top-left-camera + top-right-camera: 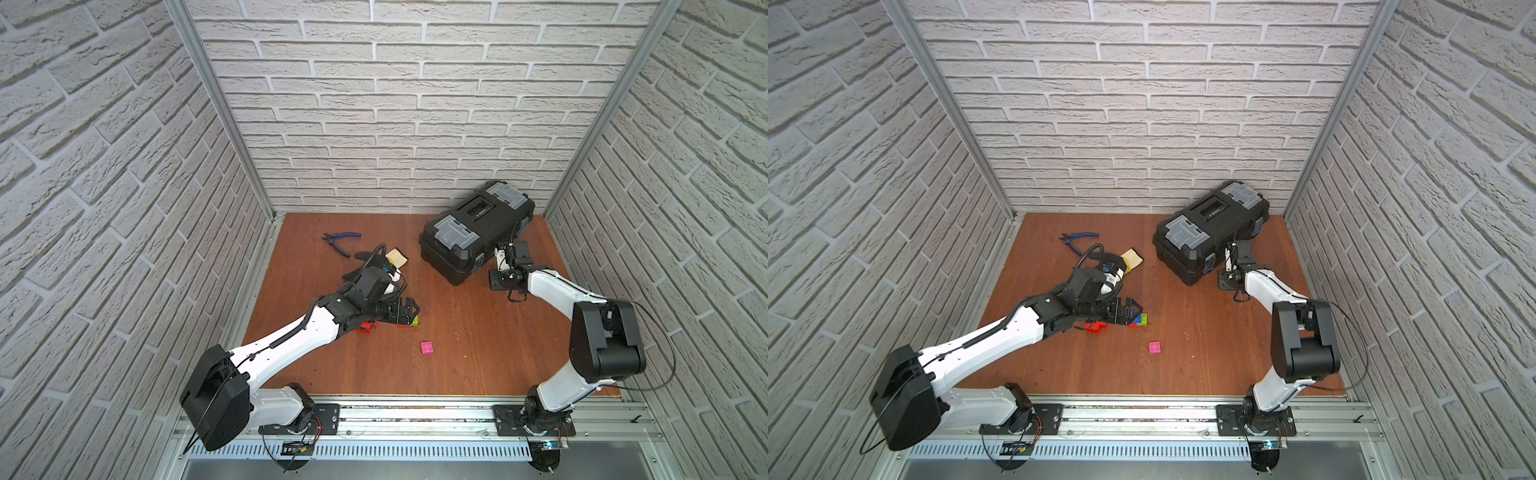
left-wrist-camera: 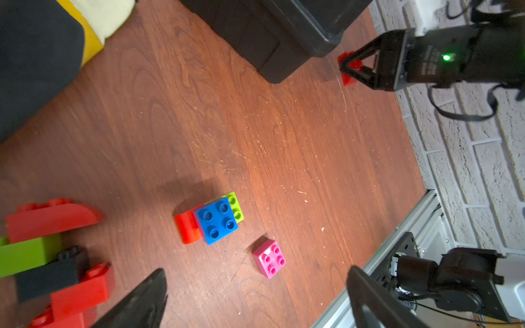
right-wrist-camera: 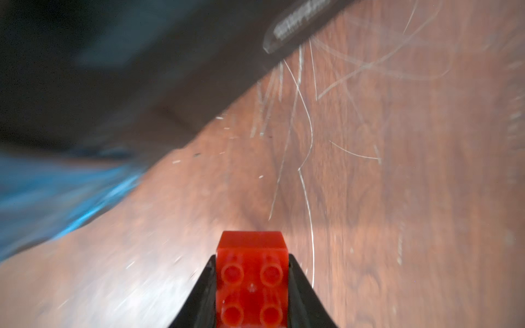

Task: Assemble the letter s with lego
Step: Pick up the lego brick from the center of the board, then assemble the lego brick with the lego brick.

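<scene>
The lego lies in loose groups on the wooden table. A pink brick (image 1: 427,347) (image 2: 269,258) sits alone. A blue brick (image 2: 216,220) is stacked on a red and a lime green one (image 1: 1143,319). Red, green and black bricks (image 2: 54,255) (image 1: 365,327) are joined beside them. My left gripper (image 1: 409,311) (image 2: 257,272) hovers open over these bricks and holds nothing. My right gripper (image 3: 252,257) (image 2: 348,66) is shut on a red brick (image 3: 252,284) low over the table, next to the toolbox corner.
A black toolbox (image 1: 476,230) stands at the back right. Blue-handled pliers (image 1: 340,241) and a black and yellow glove (image 2: 42,42) lie at the back left, behind my left arm. An aluminium rail (image 1: 415,411) runs along the table's front edge.
</scene>
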You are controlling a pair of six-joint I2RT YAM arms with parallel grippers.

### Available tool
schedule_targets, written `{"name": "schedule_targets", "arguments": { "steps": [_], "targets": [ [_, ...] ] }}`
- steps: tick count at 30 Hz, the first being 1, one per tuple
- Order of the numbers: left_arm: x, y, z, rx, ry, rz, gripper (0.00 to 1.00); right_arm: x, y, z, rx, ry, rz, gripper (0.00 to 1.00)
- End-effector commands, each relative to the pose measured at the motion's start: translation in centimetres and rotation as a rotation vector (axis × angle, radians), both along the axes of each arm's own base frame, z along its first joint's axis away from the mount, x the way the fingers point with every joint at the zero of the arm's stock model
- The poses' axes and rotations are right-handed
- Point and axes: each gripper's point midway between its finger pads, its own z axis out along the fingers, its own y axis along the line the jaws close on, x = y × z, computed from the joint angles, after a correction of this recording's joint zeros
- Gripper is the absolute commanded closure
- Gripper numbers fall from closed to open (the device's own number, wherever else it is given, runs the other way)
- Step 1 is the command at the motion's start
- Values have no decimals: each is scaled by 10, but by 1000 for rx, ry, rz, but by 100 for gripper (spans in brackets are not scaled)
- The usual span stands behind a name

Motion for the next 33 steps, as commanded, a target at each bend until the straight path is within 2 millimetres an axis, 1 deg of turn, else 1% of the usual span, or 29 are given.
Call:
{"name": "schedule_targets", "arguments": {
  "steps": [1,4,10,12,14,16,18,21,26,27,29,31,33],
  "targets": [
    [-3,10,7,1,-20,-25,2,-20,19,15,1,-21,78,70],
    [-4,18,10,-9,-16,-28,2,-37,45,27,12,-45,191,70],
    [-8,35,12,4,-14,-28,2,-72,102,50,15,-86,497,71],
    [-10,41,14,6,-16,-25,2,-83,120,53,41,-92,604,74],
    [-12,45,13,7,-14,-23,2,-97,142,57,77,-81,719,76],
    [-15,47,14,3,-14,-25,2,-110,156,57,73,-47,821,77],
    [-18,50,12,6,-10,-27,2,-120,166,56,36,-34,910,77],
    [-20,54,9,11,-3,-25,2,-130,180,55,-11,-69,1022,77],
    [-23,62,8,17,-4,-19,2,-151,193,48,-74,-79,1208,80],
    [-24,63,7,19,-1,-17,2,-155,196,47,-93,-76,1268,80],
    [-24,66,8,17,-2,-12,2,-164,199,39,-118,-32,1345,79],
    [-25,68,6,16,2,-10,2,-172,200,29,-167,15,1422,76],
    [-25,69,5,14,5,-6,2,-176,202,22,-187,37,1464,75]
  ]
}}
